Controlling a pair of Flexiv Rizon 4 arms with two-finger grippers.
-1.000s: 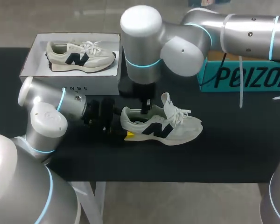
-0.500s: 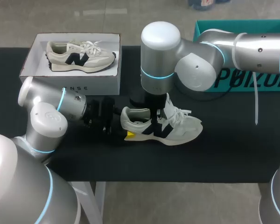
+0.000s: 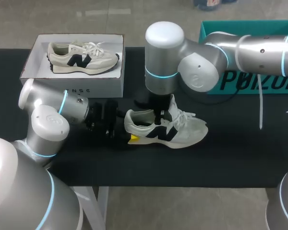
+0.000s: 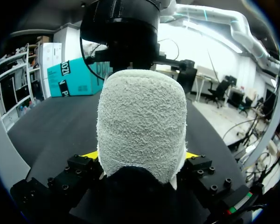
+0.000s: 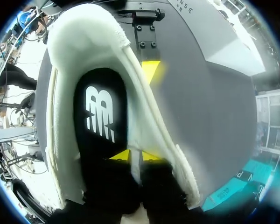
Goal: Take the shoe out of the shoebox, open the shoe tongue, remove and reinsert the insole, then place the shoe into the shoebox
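The shoe [image 3: 175, 129] lies on its sole on the black table [image 3: 230, 158], just in front of the white shoebox [image 3: 31, 57]. Its long axis runs across the table, heel toward my left arm and toe toward my right. The left gripper [image 3: 129, 137] is closed on the heel from both sides, low against the table, which pins the shoe in place. The right gripper [image 5: 135, 156] comes straight down through the shoe's mouth behind the raised tongue. Its yellow tips are drawn almost together, with only a thin pale strip between them, right over the black insole [image 5: 100, 112]. I cannot tell whether they have nipped the insole's edge. The insole runs heelward from those tips, so lifting it out likely calls for a pull up and back, and that falls to the right arm.
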